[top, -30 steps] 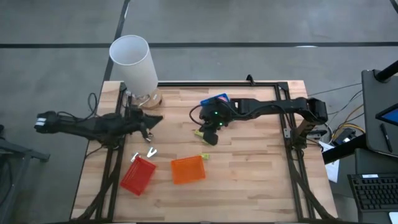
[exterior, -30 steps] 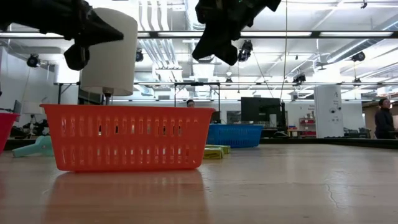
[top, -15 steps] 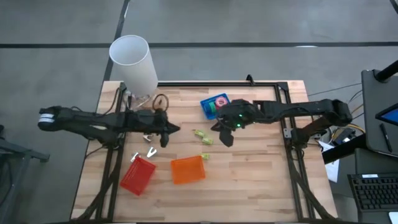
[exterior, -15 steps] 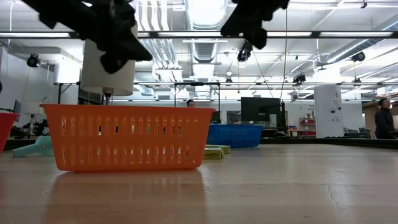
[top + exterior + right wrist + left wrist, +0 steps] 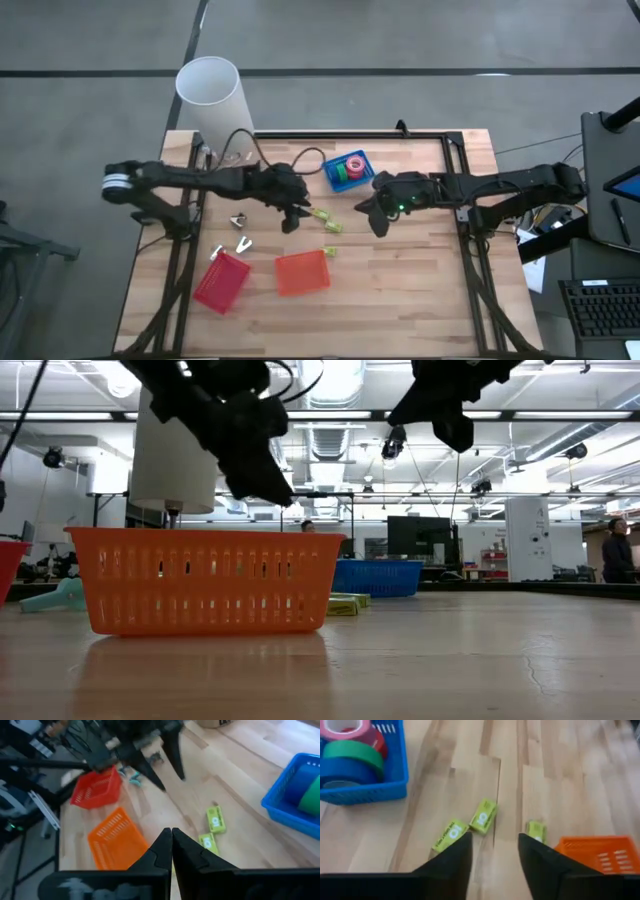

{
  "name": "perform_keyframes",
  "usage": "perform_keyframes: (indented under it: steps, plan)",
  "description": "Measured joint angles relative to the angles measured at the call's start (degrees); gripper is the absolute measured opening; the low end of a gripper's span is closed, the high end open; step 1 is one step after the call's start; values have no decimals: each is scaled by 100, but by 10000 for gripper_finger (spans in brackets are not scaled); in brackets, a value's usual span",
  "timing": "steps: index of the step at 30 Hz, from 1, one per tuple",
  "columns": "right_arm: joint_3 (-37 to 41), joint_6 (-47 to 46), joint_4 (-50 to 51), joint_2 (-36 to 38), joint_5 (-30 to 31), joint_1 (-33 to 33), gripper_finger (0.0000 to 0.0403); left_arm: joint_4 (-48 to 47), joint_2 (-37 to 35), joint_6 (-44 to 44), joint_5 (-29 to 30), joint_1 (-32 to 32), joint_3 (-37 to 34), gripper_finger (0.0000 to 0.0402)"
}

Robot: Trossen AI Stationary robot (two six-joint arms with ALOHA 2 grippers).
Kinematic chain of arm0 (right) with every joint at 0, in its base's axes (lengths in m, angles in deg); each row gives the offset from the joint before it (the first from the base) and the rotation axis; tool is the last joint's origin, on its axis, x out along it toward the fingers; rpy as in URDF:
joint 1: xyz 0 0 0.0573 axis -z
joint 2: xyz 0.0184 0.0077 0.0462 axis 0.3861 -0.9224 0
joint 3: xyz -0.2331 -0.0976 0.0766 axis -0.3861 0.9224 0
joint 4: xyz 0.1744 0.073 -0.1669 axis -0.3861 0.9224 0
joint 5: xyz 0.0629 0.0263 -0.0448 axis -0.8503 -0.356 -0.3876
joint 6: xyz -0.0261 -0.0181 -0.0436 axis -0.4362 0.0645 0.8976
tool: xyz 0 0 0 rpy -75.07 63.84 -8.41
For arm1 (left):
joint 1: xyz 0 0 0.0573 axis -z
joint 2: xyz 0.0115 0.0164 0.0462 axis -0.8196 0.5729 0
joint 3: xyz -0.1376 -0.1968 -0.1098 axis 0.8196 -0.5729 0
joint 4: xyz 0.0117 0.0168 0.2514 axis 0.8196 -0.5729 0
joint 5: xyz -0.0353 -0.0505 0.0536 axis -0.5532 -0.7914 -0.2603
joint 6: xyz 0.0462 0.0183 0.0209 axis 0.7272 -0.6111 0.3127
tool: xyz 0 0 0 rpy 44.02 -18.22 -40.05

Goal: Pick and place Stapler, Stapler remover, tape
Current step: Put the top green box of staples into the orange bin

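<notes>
The tape rolls (image 5: 351,752), pink, green and blue, lie in a blue bin (image 5: 347,170) at the table's far middle. Small yellow-green boxes (image 5: 484,816) lie on the wood between the blue bin and an orange bin (image 5: 302,272). My left gripper (image 5: 495,870) hovers open above these boxes, touching nothing. My right gripper (image 5: 171,845) hangs shut and empty in the air to their right (image 5: 375,222). Small pale clawed pieces (image 5: 243,245) lie near a red bin (image 5: 222,282). I cannot pick out the stapler.
A tall white cylinder (image 5: 213,100) stands at the table's far left corner. The orange and red bins sit near the front left. A black frame (image 5: 440,136) runs along the far and right edges. Bare wood lies at the front right.
My left gripper has swung from beside the white cylinder toward the table's right, ending above the yellow-green boxes. My right gripper has drawn back toward the right edge, away from those boxes, staying shut. Nothing on the table has moved.
</notes>
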Motion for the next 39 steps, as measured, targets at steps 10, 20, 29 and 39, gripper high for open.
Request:
perform_keyframes:
  steps: [10, 20, 29, 39]
  plan:
    - [37, 5, -133, -16, 4, -37, 8, -133, 999, 581, 18, -2, 337, 220]
    - [68, -151, -130, -18, -14, -48, 8, -160, 1659, 814, 388, 20, 458, 223]
    - [68, -216, -122, -18, -39, -46, 8, -368, 1877, 1214, 417, 7, 860, 253]
    - [75, -213, -116, -18, -37, -47, 9, -370, 2207, 1648, 573, -11, 925, 267]
